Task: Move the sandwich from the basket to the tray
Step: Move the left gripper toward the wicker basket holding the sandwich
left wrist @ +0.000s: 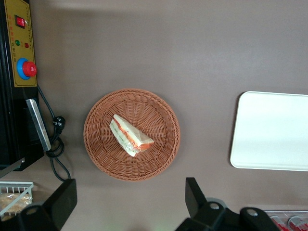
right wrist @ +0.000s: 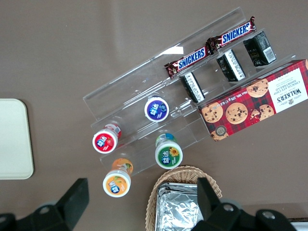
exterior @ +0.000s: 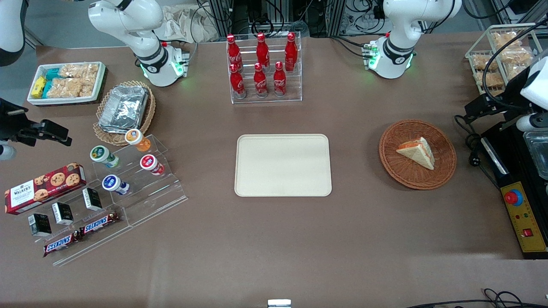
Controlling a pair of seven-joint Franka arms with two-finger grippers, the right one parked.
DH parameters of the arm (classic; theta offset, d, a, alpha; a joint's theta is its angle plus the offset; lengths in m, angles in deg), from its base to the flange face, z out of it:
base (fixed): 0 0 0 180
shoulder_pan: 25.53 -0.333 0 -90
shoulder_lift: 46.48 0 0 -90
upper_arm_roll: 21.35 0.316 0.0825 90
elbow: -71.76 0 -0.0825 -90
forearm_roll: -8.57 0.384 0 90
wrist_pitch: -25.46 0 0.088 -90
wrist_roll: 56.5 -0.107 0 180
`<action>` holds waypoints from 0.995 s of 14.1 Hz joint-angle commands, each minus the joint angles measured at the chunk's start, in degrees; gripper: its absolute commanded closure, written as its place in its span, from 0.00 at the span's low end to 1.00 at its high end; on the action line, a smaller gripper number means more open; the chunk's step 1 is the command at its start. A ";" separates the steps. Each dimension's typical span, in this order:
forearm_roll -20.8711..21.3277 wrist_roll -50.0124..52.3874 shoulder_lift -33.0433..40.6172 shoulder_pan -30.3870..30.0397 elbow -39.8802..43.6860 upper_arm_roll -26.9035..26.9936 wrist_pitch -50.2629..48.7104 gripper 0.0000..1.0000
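Front view: the sandwich lies in the basket; the tray sits bare (nothing moved yet). Left wrist view: the gripper hangs high, fingers spread and released; next move, descend onto the sandwich.

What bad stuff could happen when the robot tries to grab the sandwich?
The open gripper is high above the basket. The sandwich is a small, soft wedge lying slanted, so the fingers might squash it or slip off. The basket is light wicker and could slide or lift. The sandwich could also drop on the way to the tray.
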 commanded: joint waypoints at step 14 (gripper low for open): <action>0.60 26.29 3.54 -0.37 -7.84 2.60 3.59 0.00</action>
